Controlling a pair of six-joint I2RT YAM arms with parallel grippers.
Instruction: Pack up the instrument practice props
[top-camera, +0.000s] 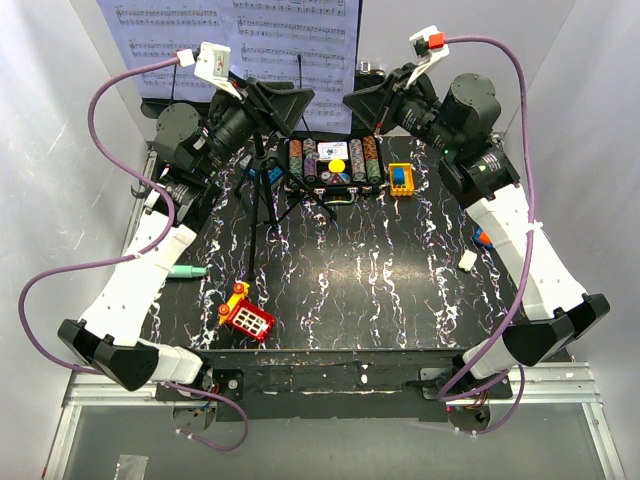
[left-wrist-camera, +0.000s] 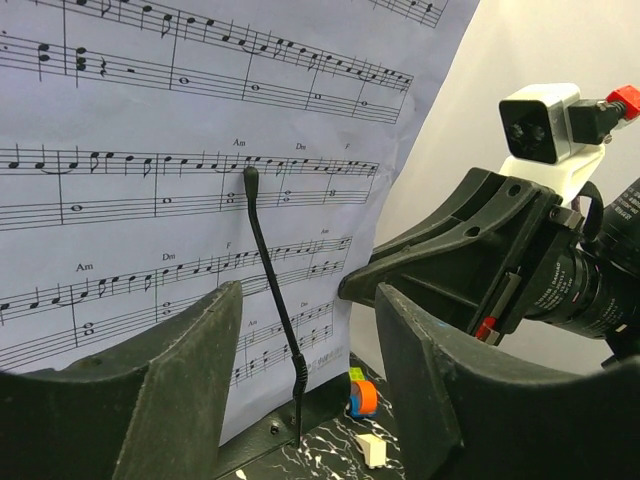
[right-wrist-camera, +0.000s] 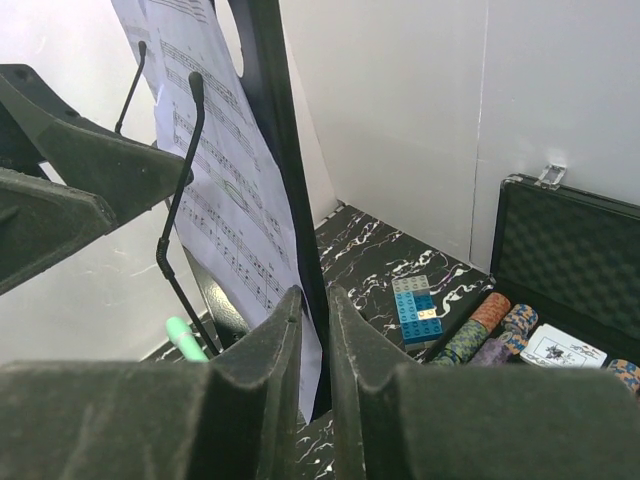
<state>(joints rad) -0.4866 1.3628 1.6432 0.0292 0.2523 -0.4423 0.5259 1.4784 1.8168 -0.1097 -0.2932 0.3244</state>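
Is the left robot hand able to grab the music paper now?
Probably yes: the left gripper is open right before the sheet music, with only a thin black wire clip in between.

The surface (top-camera: 380, 290) under my arms is a black slab veined with white. At the back, in the middle, sits the open black foam-lined case of poker chips (right-wrist-camera: 575, 250), with a small yellow-and-blue block piece (top-camera: 400, 178) just beside its right end. Left of the case stand the feet of the tall black tripod music stand (top-camera: 280, 205). A mint-green microphone (top-camera: 187, 272) lies at the left edge, partly under my left arm. Near the front left lies a small red-and-yellow toy (top-camera: 247, 316). A little white block (top-camera: 467, 260) lies by my right arm.
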